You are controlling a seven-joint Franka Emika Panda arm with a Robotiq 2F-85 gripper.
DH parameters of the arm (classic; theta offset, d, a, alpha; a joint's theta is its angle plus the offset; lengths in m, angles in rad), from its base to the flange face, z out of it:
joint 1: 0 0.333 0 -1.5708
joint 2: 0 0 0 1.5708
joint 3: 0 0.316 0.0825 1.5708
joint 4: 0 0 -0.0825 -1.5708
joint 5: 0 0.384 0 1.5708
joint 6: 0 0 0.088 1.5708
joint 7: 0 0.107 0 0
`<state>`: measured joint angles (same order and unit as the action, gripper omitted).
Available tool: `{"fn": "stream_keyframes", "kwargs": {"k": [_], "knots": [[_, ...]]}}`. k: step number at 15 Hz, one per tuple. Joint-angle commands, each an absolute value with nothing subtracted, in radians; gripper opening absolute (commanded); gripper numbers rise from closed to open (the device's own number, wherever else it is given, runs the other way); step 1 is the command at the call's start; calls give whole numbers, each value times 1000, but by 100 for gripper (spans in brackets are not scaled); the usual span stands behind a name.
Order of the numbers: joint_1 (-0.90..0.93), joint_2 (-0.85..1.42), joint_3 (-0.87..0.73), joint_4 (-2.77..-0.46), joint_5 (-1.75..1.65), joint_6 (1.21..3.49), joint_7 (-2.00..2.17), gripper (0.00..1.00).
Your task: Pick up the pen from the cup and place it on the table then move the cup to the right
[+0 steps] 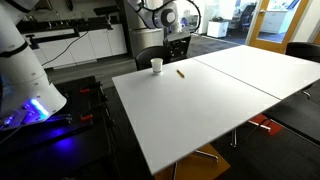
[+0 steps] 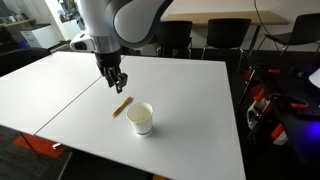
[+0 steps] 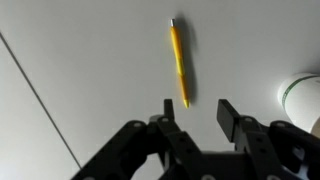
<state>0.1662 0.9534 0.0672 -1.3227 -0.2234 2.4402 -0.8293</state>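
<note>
Yellow-brown and thin, the pen (image 3: 179, 62) is seen lying flat on the white table (image 2: 190, 95), outside the cup (image 2: 141, 118) and just beyond the fingertips of the gripper (image 3: 197, 112), whose jaws are held apart with nothing between them, so the first step is judged done. The cup is found upright to one side of the gripper, near the pen but apart from it, at the right edge of the wrist view. Next, the open gripper would need to be carried across to the cup, lowered around its wall and closed before the cup is shifted right.
</note>
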Motion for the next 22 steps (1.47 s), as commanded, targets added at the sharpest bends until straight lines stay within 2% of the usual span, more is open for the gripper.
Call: {"fn": "stream_keyframes", "kwargs": {"k": [1,4,14,22], "knots": [[167,980,74,-1267,-243,2402,-778,82],[166,960,74,-1299,-245,2433,-761,100],[159,793,114,-1536,-241,2547,-697,100],[134,680,168,-1710,-232,2509,-721,100]]}}
